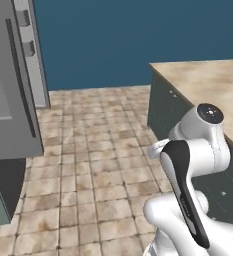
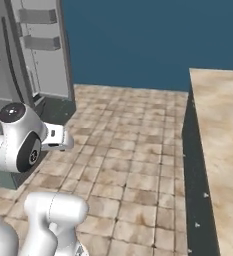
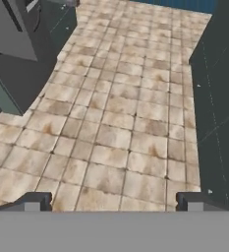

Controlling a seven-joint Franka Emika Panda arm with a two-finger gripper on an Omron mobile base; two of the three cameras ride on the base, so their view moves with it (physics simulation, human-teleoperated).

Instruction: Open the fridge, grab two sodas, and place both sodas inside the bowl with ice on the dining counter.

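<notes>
The tall grey double-door fridge point(image 1: 10, 85) stands upright at left, while the two-finger gripper point(image 3: 113, 201) hangs wide open, empty, over tan floor tiles point(image 3: 121, 123).

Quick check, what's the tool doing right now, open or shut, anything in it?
Tool: open, fingertips spread wide, nothing between them; it looks down at bare floor tiles.

I see the fridge point(image 1: 10, 100) finished in flat grey, like matt brushed metal, with a dark matt bar handle point(image 1: 20, 80). I note the dining counter point(image 1: 213, 85) has a beige, marble-patterned top, smooth, over a dark teal matt base. The floor point(image 3: 116, 123) reads as mottled tan stone tile with dark grout. The wall point(image 2: 138, 40) is plain matt blue.
</notes>
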